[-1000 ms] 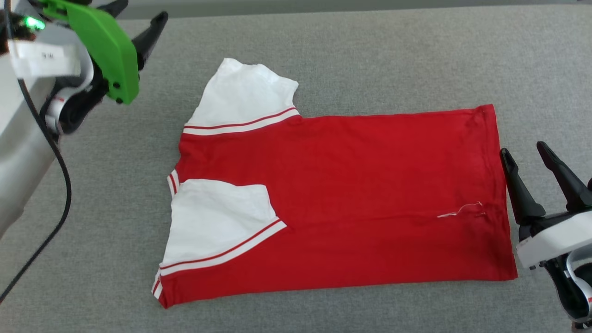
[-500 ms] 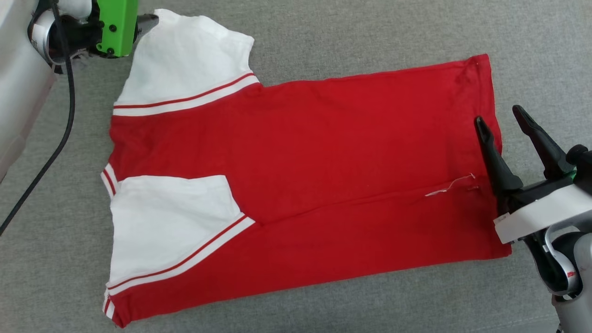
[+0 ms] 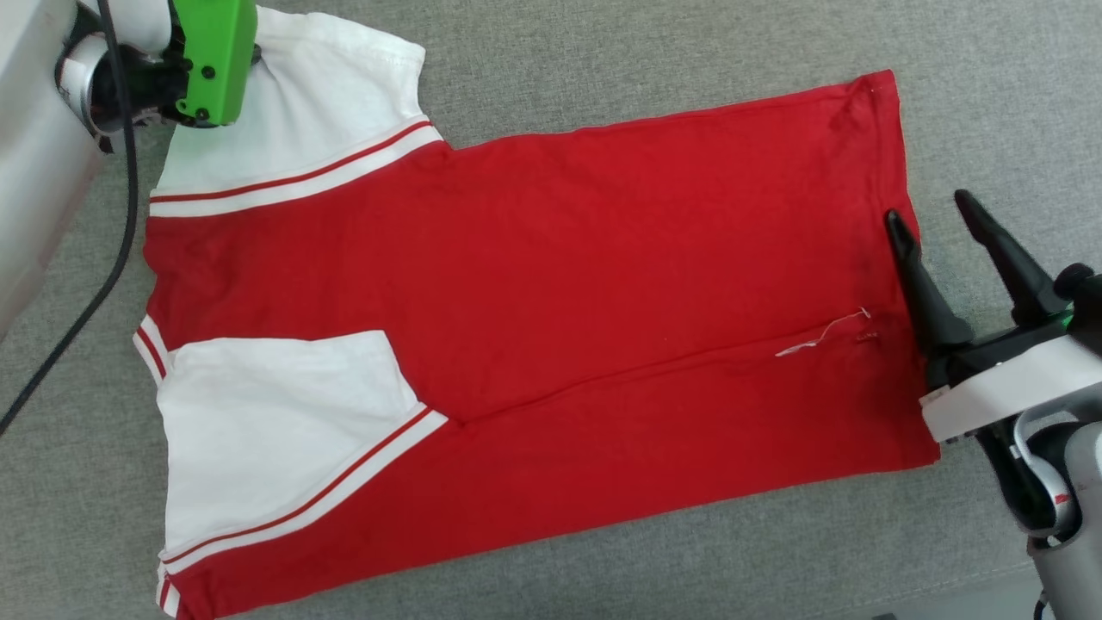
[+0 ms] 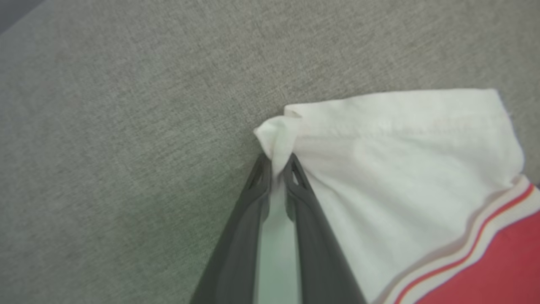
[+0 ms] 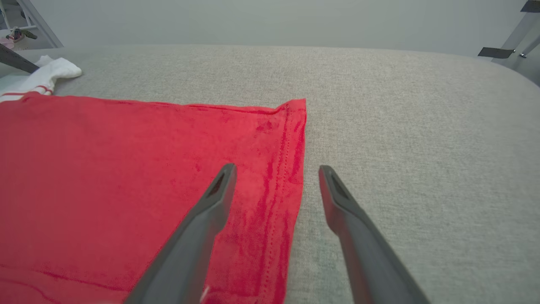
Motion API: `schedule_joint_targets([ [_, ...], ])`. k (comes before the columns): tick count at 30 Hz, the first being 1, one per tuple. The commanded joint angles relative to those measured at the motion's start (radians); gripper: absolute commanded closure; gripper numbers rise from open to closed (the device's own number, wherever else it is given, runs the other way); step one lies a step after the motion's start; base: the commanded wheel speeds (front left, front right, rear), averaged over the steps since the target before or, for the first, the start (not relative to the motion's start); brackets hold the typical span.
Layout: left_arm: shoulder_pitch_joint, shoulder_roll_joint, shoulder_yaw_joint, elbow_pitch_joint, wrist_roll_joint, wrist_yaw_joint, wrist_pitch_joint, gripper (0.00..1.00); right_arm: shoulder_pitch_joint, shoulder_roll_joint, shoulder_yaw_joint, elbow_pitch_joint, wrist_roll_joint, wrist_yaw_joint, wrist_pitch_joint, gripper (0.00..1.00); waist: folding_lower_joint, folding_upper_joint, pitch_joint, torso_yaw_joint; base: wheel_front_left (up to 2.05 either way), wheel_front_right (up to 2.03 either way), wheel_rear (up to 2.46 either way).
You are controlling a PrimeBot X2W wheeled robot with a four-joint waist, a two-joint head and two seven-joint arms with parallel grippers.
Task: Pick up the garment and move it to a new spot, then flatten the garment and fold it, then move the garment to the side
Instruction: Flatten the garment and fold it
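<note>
On the grey table [image 3: 603,69], the garment [image 3: 560,301] lies flat with its plain red side up. One white sleeve [image 3: 284,413] is laid over the body at 8 o'clock. At 10 o'clock the left gripper [image 4: 276,162] pinches the corner of the other sleeve [image 4: 400,147], its fingers narrow with white cloth bunched between them. At 3 o'clock the right gripper [image 3: 927,207] stands wide, one finger over the hem [image 5: 291,169], the other over bare table. A loose white thread [image 3: 822,336] lies near that hem.

Worktop [image 3: 689,568]: one. Garment [image 3: 603,284]: one, with two white sleeves [image 3: 275,430]. Hands: two, a left hand [image 4: 276,164] and a right hand [image 3: 927,207]. Black cable [image 3: 133,207]: one.
</note>
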Motion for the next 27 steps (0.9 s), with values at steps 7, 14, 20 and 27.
schedule_joint_targets([
  [7, 0.07, -0.001, -0.059, -0.076, 0.036, -0.003, -0.126, 1.0, -0.085, -0.076, -0.045, -0.014, 0.001, -0.001, 0.059, 0.0, -0.0001, -0.0001, -0.099, 0.063, 0.0, 0.0, 0.0],
  [14, 0.101, 0.013, -0.084, -0.196, 0.054, -0.003, -0.25, 1.0, -0.198, -0.228, 0.017, 0.009, 0.112, -0.001, 0.337, 0.0, -0.0001, -0.0001, -0.18, 0.125, 0.0, 0.0, 0.0],
  [20, 0.13, 0.013, -0.095, -0.278, 0.064, -0.003, -0.319, 1.0, -0.326, -0.345, 0.112, 0.091, 0.252, -0.001, 0.613, 0.0, -0.0001, -0.0001, -0.206, 0.173, 0.0, 0.0, 0.0],
  [27, 0.136, 0.008, -0.1, -0.337, 0.094, -0.003, -0.362, 1.0, -0.479, -0.399, 0.237, 0.236, 0.334, -0.001, 0.898, 0.0, -0.0001, -0.0001, -0.185, 0.222, 0.0, 0.0, 0.0],
])
